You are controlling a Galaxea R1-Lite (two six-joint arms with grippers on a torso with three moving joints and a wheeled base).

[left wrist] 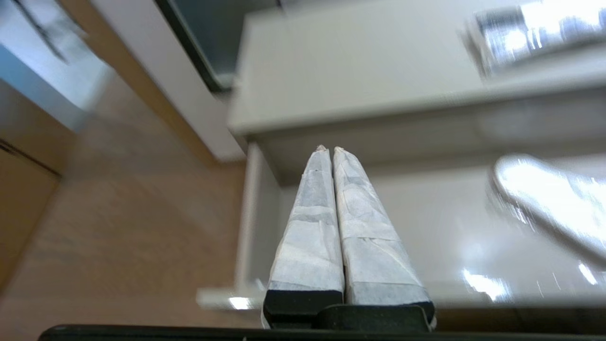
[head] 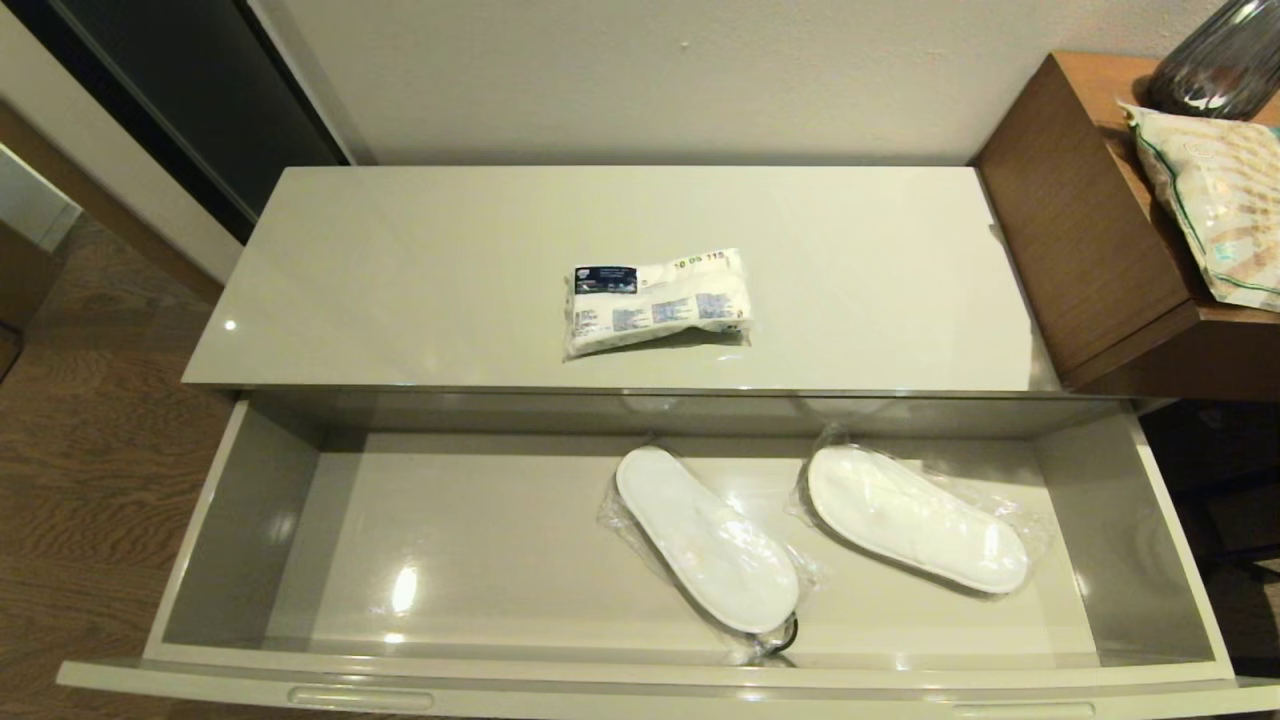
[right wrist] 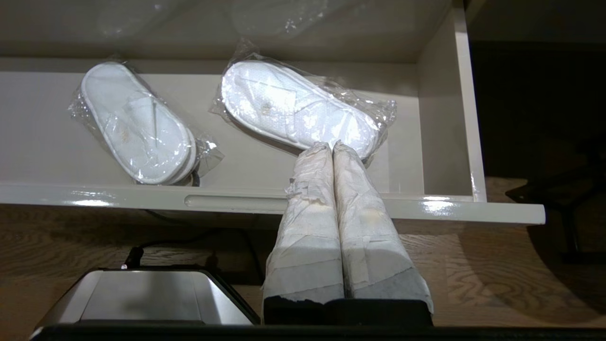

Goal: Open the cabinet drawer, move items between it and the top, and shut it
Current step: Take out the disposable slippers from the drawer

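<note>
The wide cream drawer [head: 240, 500] stands pulled fully out. Inside it lie two white slippers in clear plastic, one near the middle [head: 705, 540] and one to its right [head: 915, 518]. The white packet with the dark blue label [head: 657, 298] rests on the glossy cabinet top [head: 400, 270]. Neither arm shows in the head view. My left gripper [left wrist: 328, 148] is shut and empty, held in front of the drawer's left end [left wrist: 251, 208]. My right gripper [right wrist: 328, 145] is shut and empty, hanging before the drawer front [right wrist: 236, 201], near the right slipper [right wrist: 293, 106].
Brown wooden furniture [head: 1080, 230] stands right of the cabinet, carrying a green-striped beige bag [head: 1215, 200] and a dark vase [head: 1215, 55]. Wood floor [head: 90, 450] lies to the left. A metallic part of the robot's base [right wrist: 142, 296] sits below the drawer front.
</note>
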